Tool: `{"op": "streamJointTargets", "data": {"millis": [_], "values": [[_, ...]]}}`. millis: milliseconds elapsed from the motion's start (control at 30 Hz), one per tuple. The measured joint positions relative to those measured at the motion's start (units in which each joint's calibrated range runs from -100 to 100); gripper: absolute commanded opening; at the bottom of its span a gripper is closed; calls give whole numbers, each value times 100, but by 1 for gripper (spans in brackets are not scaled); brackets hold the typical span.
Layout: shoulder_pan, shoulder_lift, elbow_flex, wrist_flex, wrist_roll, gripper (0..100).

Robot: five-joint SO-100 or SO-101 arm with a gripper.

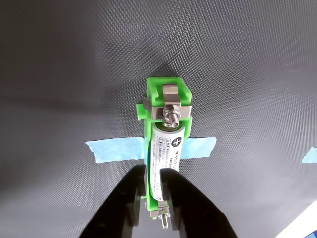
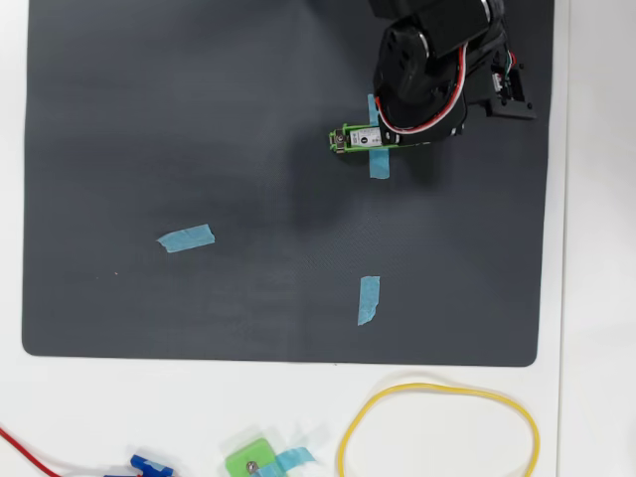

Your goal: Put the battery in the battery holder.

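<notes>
The battery [image 1: 168, 146], white with dark print and a plus mark at its far end, lies inside the bright-green battery holder [image 1: 166, 89], touching the far screw contact. Blue tape [image 1: 114, 148] runs under the holder on the dark mat. My gripper [image 1: 153, 171] hangs over the battery's near end. Its two black fingers stand a narrow gap apart, narrower than the battery, which shows through the gap. In the overhead view the holder [image 2: 350, 139] pokes out left of the arm [image 2: 437, 70], which hides the fingers.
Two more blue tape strips [image 2: 186, 238] [image 2: 369, 298] lie on the mat. Off the mat's near edge are a yellow loop [image 2: 437, 432], a small green square piece [image 2: 248, 462], a blue connector [image 2: 149, 464] and a red wire [image 2: 20, 447].
</notes>
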Motion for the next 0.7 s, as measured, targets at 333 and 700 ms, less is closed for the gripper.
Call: {"op": "streamJointTargets", "data": {"millis": [333, 700], "values": [[0, 908, -227, 9, 492, 0], [225, 110, 82, 9, 648, 0]]}}
